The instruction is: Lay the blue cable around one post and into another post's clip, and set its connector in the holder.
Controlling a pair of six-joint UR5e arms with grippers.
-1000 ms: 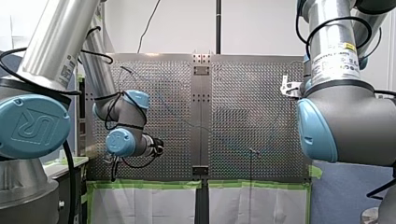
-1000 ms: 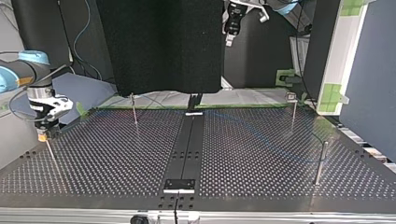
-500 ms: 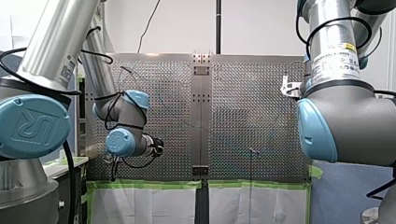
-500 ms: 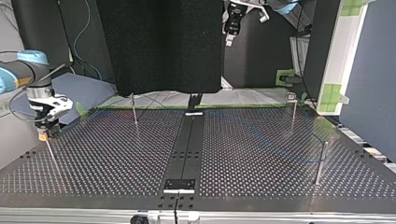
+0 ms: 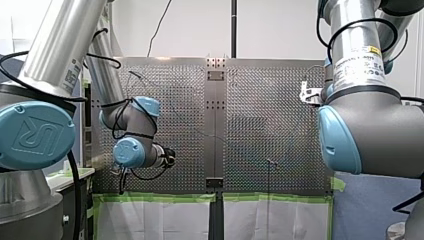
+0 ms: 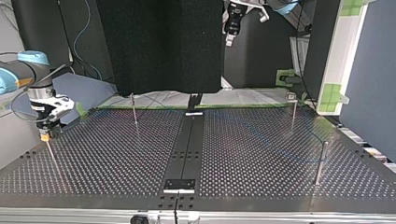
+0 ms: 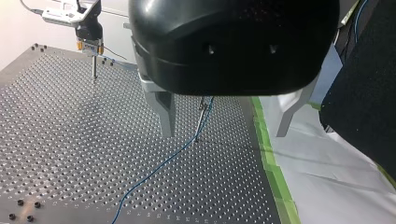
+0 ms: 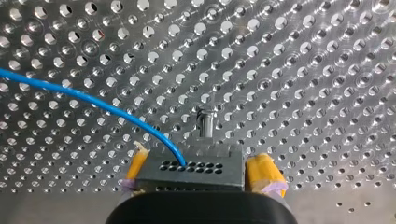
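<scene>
The perforated table (image 6: 261,177) carries the work. My left gripper (image 7: 224,134) hangs spread and empty, well apart from the connector (image 8: 196,170). My right gripper (image 8: 198,157) pinches the connector by its sides between yellow pads. The blue cable (image 8: 93,101) leaves the connector's face and trails slack over the table. Judgement: the cable is light and limp, the connector rigid. Hold the connector body, never the cable. A thin post (image 8: 205,122) stands just ahead of the connector.

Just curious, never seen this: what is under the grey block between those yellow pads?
Just ahead of the grey block, held by my right gripper, a thin metal post stands on the perforated table. The block covers whatever lies straight beneath it.
</scene>
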